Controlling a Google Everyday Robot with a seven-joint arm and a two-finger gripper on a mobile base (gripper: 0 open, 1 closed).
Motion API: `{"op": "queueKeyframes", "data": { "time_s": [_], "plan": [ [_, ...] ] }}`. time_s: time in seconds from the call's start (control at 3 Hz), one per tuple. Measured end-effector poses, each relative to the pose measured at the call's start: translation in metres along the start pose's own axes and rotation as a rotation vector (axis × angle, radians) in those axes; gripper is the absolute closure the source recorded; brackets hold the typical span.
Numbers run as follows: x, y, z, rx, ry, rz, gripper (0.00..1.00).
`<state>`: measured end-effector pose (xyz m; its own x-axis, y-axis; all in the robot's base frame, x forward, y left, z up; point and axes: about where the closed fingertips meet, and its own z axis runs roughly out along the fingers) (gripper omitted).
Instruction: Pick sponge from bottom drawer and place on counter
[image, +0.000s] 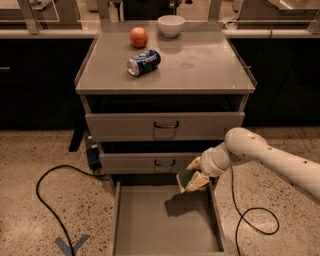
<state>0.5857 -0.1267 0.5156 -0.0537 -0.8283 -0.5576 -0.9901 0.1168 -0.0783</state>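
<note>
My gripper (191, 176) is shut on the sponge (185, 178), a dark green pad with a yellowish edge. It holds the sponge in the air above the back right part of the open bottom drawer (145, 225), just in front of the middle drawer's face. The sponge's shadow falls on the drawer floor below. The white arm reaches in from the right. The counter (200, 60) is the grey cabinet top above, well higher than the gripper.
On the counter lie a blue soda can (143, 63) on its side, a red apple (139, 37) and a white bowl (171, 25). Two closed grey drawers with dark handles (165, 125) sit above. Black cables (45, 200) lie on the speckled floor at both sides.
</note>
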Motion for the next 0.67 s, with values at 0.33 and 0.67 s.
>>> {"op": "queueKeyframes", "data": {
  "time_s": [0.33, 0.67],
  "plan": [
    [-0.030, -0.019, -0.062, 0.035, -0.056, -0.024, 1.00],
    [-0.080, -0.031, -0.136, 0.053, -0.107, -0.067, 1.00]
  ]
}}
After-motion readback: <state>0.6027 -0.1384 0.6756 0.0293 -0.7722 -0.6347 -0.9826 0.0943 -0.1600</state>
